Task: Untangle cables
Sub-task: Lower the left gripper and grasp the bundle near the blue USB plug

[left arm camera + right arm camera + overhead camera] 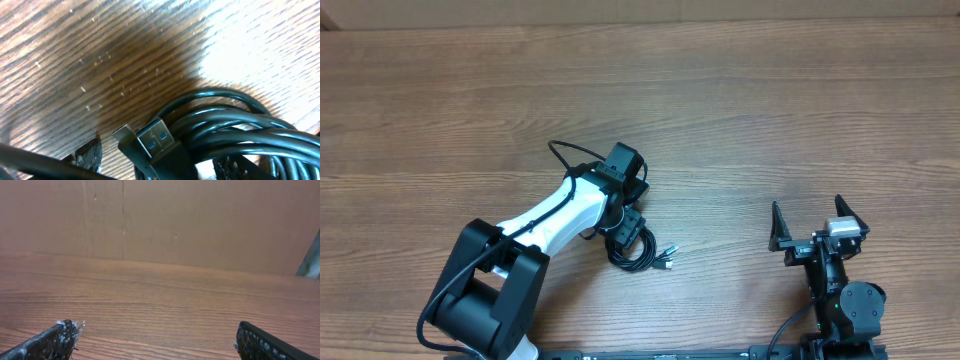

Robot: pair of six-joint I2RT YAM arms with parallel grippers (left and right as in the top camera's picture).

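At table (740,100) centre, L arm (563,207) reaches down onto cables (636,254), jaws' state unclear; R arm (832,268) folded back, jaws spread.

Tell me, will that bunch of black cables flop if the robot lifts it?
Probably floppy: the cables lie in loose curved loops. They'd likely lift together, since the loops overlap. The plug looks stiff.

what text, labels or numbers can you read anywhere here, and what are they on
No readable text in any view.
USB plug: blue insert, no marking visible.
cables: plain black, no print visible.
white block on the right wrist: too small to tell whether it bears a label.
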